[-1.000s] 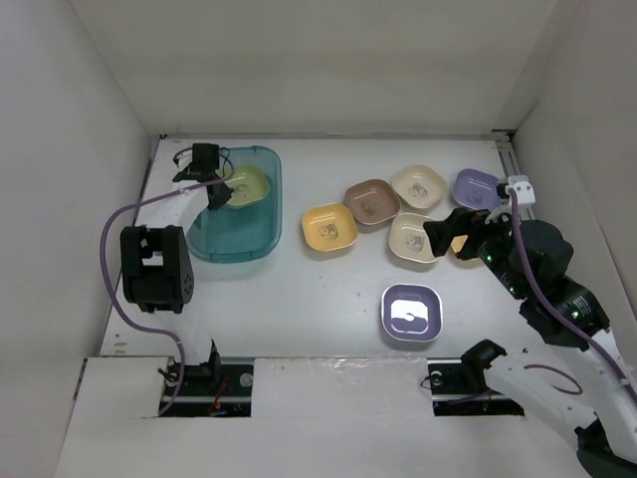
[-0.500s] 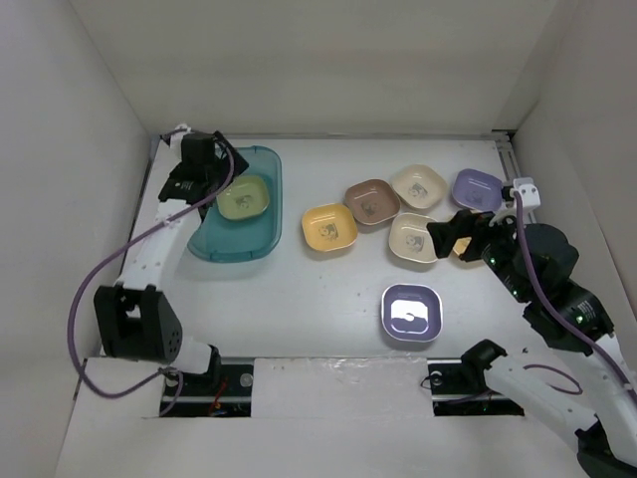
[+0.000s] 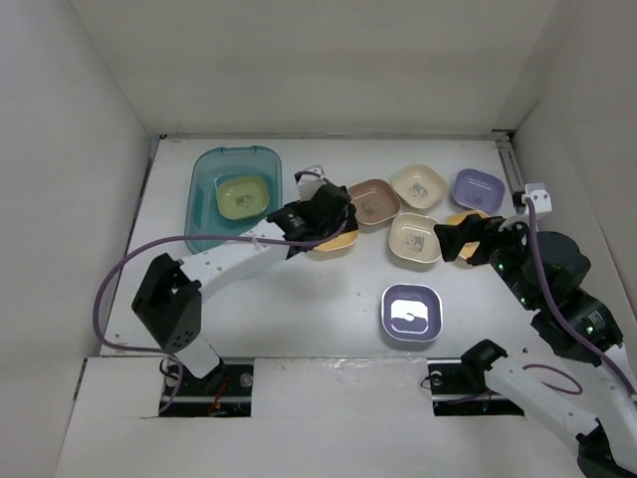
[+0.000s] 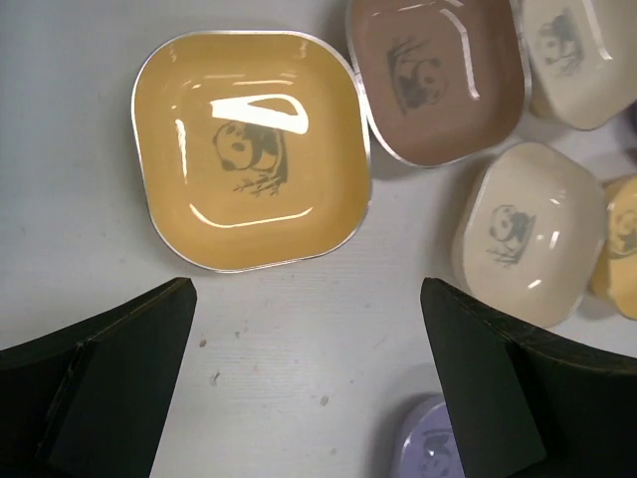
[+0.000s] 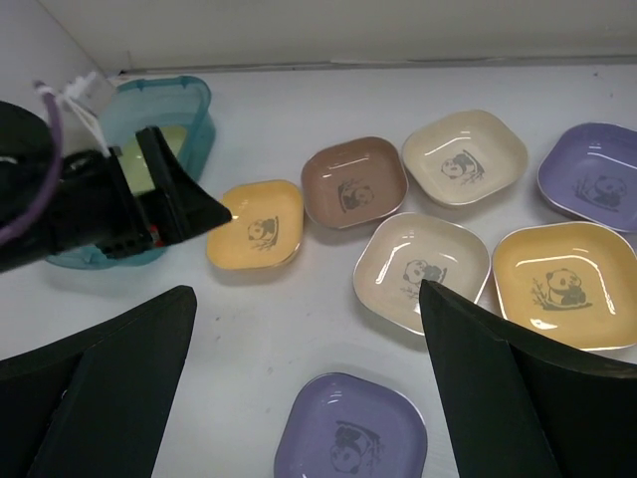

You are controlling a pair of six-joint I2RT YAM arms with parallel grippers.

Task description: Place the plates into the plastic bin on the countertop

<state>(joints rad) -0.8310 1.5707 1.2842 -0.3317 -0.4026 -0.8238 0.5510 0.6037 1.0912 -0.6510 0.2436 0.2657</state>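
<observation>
The teal plastic bin (image 3: 202,169) stands at the back left of the white countertop (image 3: 299,299), with a green plate (image 3: 244,196) lying in it. My left gripper (image 3: 336,215) hovers open and empty over a yellow-orange plate (image 4: 254,164), its tips (image 4: 307,329) just short of it. Beside that lie a brown plate (image 4: 438,80), two cream plates (image 3: 418,186) (image 3: 413,239), a lavender plate (image 3: 478,186) and another lavender one (image 3: 411,312) nearer the front. My right gripper (image 3: 450,239) hangs open, high above the cream plate (image 5: 423,269), half covering a second orange plate (image 5: 562,284).
White walls close in the countertop on the left, back and right. A rail (image 3: 513,164) runs along the right wall. The left arm's purple cable (image 3: 129,259) loops over the left side of the counter.
The left gripper opened and let the green plate drop into the bin, then swung right across the counter to the yellow-orange plate. The right arm barely shifted.
</observation>
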